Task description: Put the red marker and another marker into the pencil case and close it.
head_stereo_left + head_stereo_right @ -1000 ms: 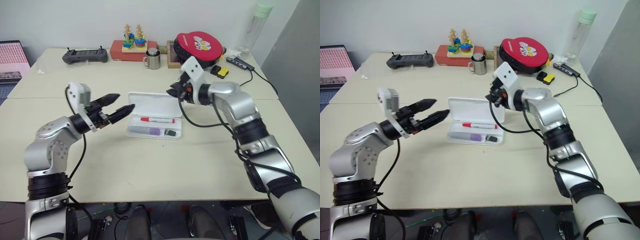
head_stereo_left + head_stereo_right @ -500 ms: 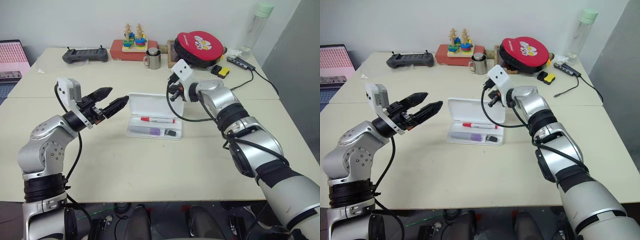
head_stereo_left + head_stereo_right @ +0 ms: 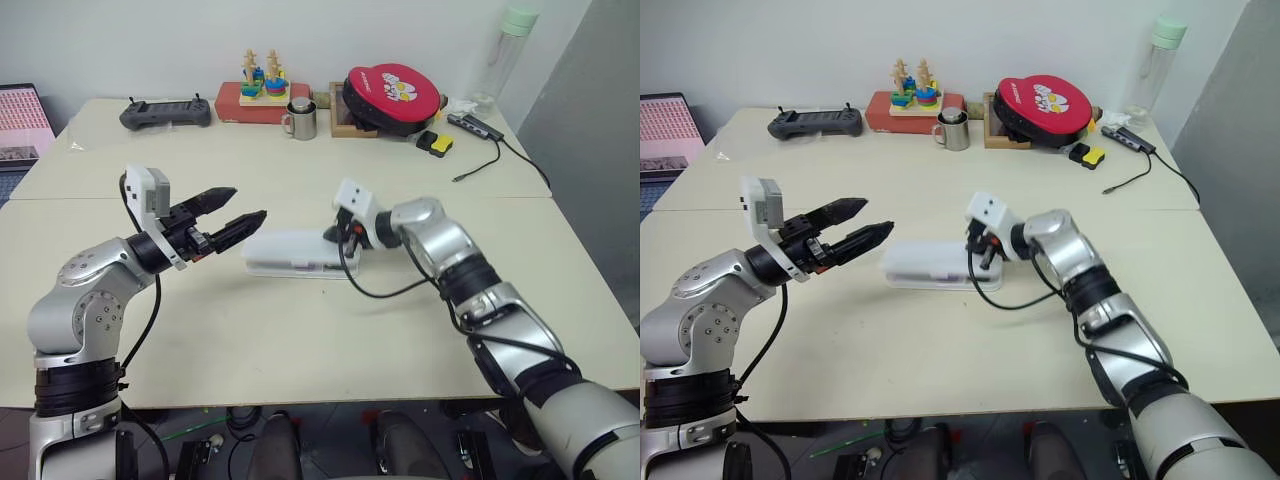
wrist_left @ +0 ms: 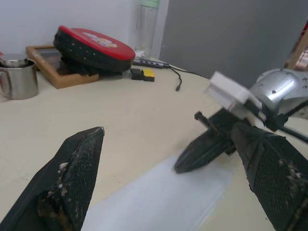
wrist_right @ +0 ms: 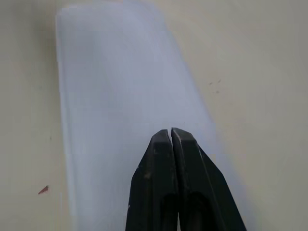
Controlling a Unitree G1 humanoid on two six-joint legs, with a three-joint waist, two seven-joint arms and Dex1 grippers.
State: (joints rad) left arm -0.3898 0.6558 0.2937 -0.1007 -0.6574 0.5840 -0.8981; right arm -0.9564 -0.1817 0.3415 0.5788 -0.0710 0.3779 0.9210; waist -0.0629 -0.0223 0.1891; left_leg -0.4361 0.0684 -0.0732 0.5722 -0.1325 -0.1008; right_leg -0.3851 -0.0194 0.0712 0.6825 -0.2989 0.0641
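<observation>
lid: now lying down over the case (image 3: 292, 254), no longer standing open as a second ago
right gripper (image 3: 979, 250): dropping onto the lid's right end, fingers pinched together, grasping nothing
left gripper (image 3: 238, 215): hovering just left of the case, fingers spread, empty
case: resting mid-table (image 3: 300, 340), between both grippers
markers: inside, partly seen under the lid

head pair overhead, wrist views close

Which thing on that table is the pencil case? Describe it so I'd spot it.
Look at the beige table, near its middle, between the robot's two hands. The pencil case is the flat white rounded box lying there with its lid down, unlike the round red pouch at the back.
</observation>
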